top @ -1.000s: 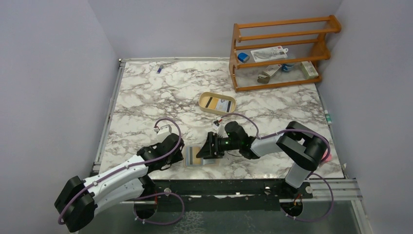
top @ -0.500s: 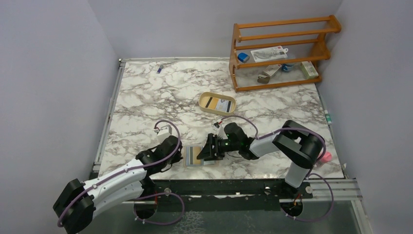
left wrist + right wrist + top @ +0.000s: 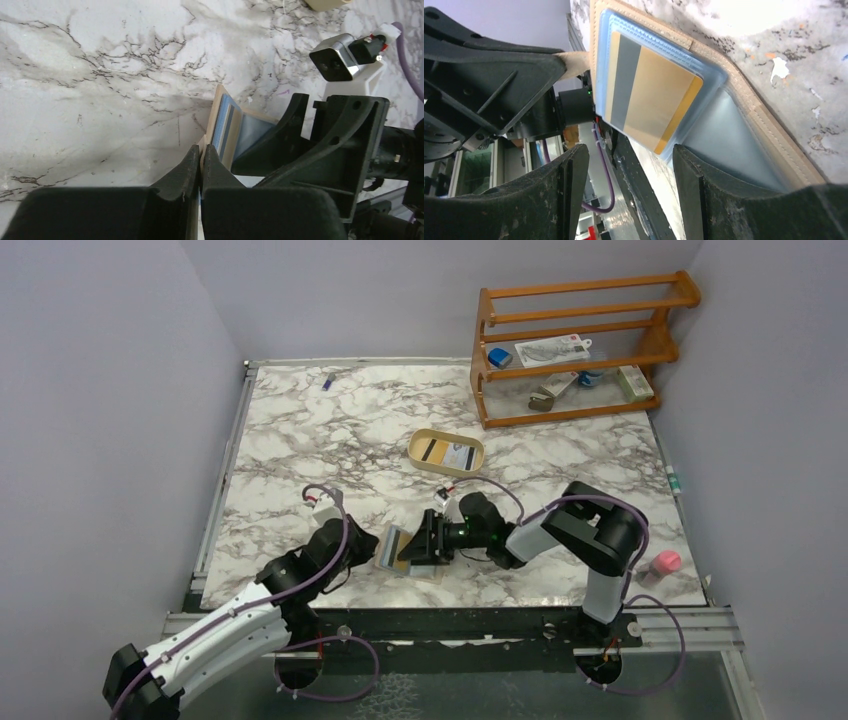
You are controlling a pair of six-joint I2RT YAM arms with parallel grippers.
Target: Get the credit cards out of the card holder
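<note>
The tan card holder (image 3: 395, 552) lies open near the table's front edge, its clear blue pockets showing. My left gripper (image 3: 370, 545) is shut on the edge of its left flap (image 3: 212, 120) and holds that flap tilted up. A gold card with a grey stripe (image 3: 649, 95) sits in the blue pocket. My right gripper (image 3: 629, 172) is open and empty, its fingers low over the holder's right half (image 3: 769, 135), just short of the card. The right gripper also shows in the top view (image 3: 420, 543).
An oval tan tray (image 3: 446, 451) holding cards stands behind the holder at mid table. A wooden rack (image 3: 575, 340) with small items is at the back right. A pink object (image 3: 664, 562) lies at the front right. A small blue item (image 3: 327, 381) lies at the back left.
My left arm has pulled back and left, lifting and tilting the holder's left flap. The holder has turned slightly. My right gripper has edged left over the holder.
</note>
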